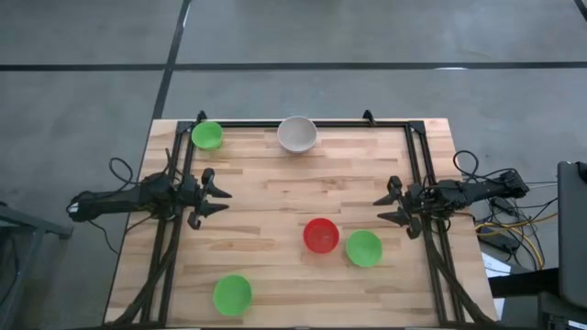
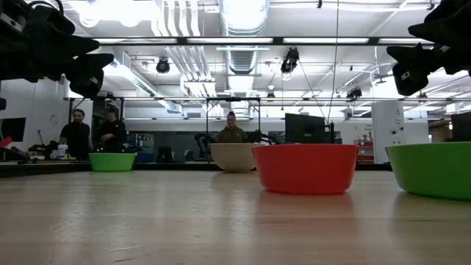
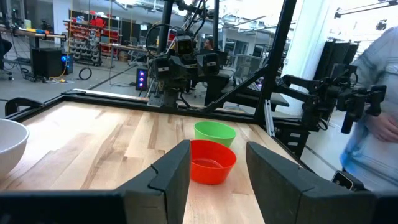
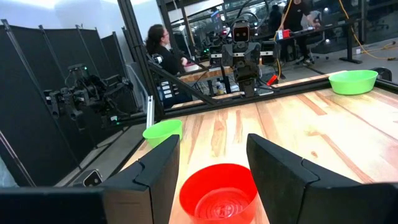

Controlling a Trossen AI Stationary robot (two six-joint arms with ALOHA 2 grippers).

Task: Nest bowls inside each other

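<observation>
Five bowls sit separately on the wooden table (image 1: pixel 266 197), none nested. The red bowl (image 1: pixel 320 235) stands near the table's middle, toward the right arm, with a green bowl (image 1: pixel 364 247) just beside it, not touching. A second green bowl (image 1: pixel 232 294) lies near the front edge. A third green bowl (image 1: pixel 207 135) and the white bowl (image 1: pixel 297 134) sit along the far edge, apart from each other.

The left gripper (image 1: pixel 220 194) hangs above the left side, fingers spread, holding nothing. The right gripper (image 1: pixel 385 207) hangs at the right side, fingers wide, empty.

A black frame (image 1: pixel 303 123) borders the light plank surface. Beyond is a workshop with ceiling ducts, benches and several people (image 2: pixel 76 131).
</observation>
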